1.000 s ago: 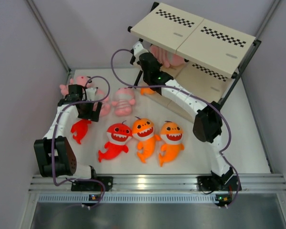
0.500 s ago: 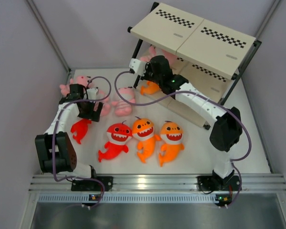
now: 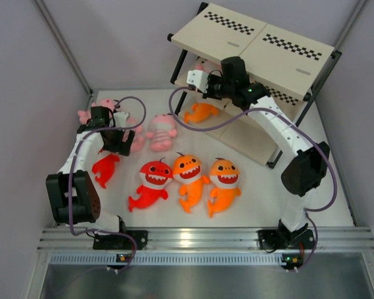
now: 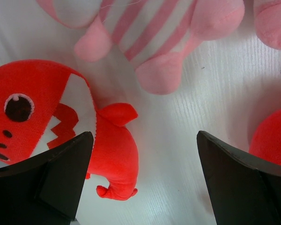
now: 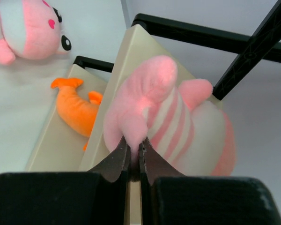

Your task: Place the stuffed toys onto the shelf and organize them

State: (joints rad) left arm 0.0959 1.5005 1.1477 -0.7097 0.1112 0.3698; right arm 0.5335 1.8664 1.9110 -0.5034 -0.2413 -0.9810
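Note:
The shelf (image 3: 268, 50) stands at the back right. My right gripper (image 3: 204, 75) reaches under its top board. In the right wrist view it (image 5: 135, 150) is shut on a limb of a pink striped plush (image 5: 187, 117) lying on a cream board. An orange shark (image 3: 201, 113) lies on the lowest board and also shows in the right wrist view (image 5: 75, 108). My left gripper (image 3: 115, 148) is open and empty, just above a red shark (image 3: 105, 168). In the left wrist view the red shark (image 4: 42, 108) lies by the gripper's left finger.
On the table lie two red sharks (image 3: 151, 180), two orange sharks (image 3: 188, 177) (image 3: 224, 182), a pink striped plush (image 3: 161, 131) and more pink plushes (image 3: 96, 111) at the left. A pink striped plush (image 4: 145, 28) lies just beyond my left gripper. Enclosure walls surround the table.
My right gripper has turned and shifted a little, away from the orange shark now lying on the lowest board, up to the pink plush under the top board. The left arm has barely moved.

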